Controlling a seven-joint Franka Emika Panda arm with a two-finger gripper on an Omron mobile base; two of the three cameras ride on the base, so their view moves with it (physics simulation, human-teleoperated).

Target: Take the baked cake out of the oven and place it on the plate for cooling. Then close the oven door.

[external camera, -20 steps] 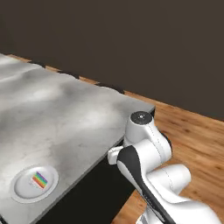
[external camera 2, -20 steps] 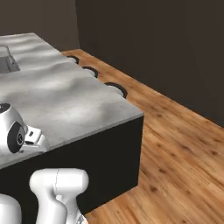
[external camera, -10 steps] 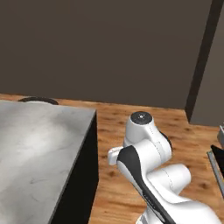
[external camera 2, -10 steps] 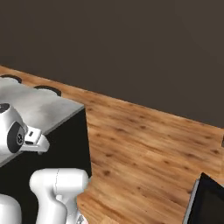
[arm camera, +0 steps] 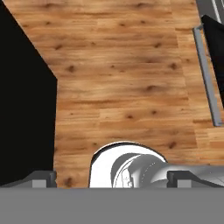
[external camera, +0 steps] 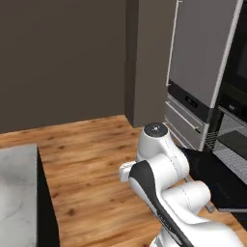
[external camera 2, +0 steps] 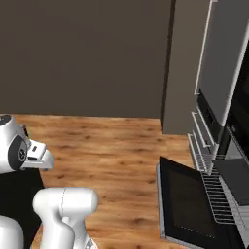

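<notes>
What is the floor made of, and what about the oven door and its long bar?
The floor looks like varnished wooden planks, brown with grain and knots. The oven door, hanging open, looks like black glossy glass in a dark frame. Its bar handle looks like brushed silver metal, though it's only rendered.

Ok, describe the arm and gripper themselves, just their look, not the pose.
The glossy white, rounded arm has dark charcoal bands at its joints and a round dark cap with a pale centre on top. The gripper shows two small dark grey, blocky finger tips. No cables are visible.
</notes>
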